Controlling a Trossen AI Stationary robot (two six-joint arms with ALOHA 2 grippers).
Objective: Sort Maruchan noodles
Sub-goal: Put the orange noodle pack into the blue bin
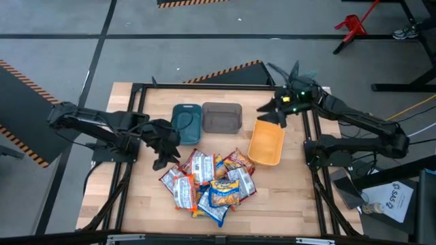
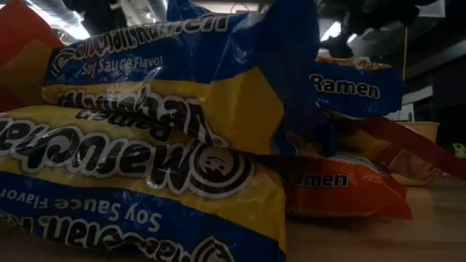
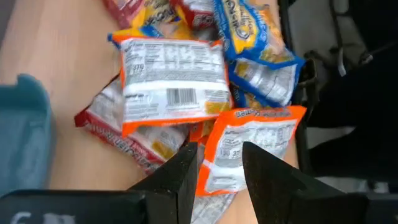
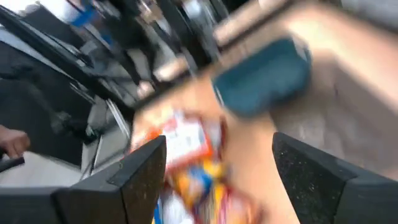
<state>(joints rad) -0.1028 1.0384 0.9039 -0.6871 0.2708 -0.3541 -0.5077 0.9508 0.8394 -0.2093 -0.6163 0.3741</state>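
The Maruchan noodles (image 1: 208, 180) lie in a loose overlapping pile on the near middle of the table: orange-red, blue-and-yellow and silvery packets. In the low view a blue-and-yellow packet (image 2: 182, 109) fills most of the picture. My left gripper (image 1: 162, 153) is open at the pile's left edge. In the left wrist view its fingers (image 3: 221, 168) are well above the pile, the right one overlapping an orange-edged packet (image 3: 249, 134) lying back side up, with no contact showing. My right gripper (image 1: 272, 116) is open and empty, hovering over the far end of the orange tray (image 1: 266, 143); its fingers (image 4: 217, 180) are spread wide.
A teal tray (image 1: 185, 121) and a grey tray (image 1: 222, 117) stand side by side beyond the pile, with the orange tray to their right. A black frame (image 1: 204, 86) runs round the table. Bare wood shows on the near left (image 1: 146, 197) and near right.
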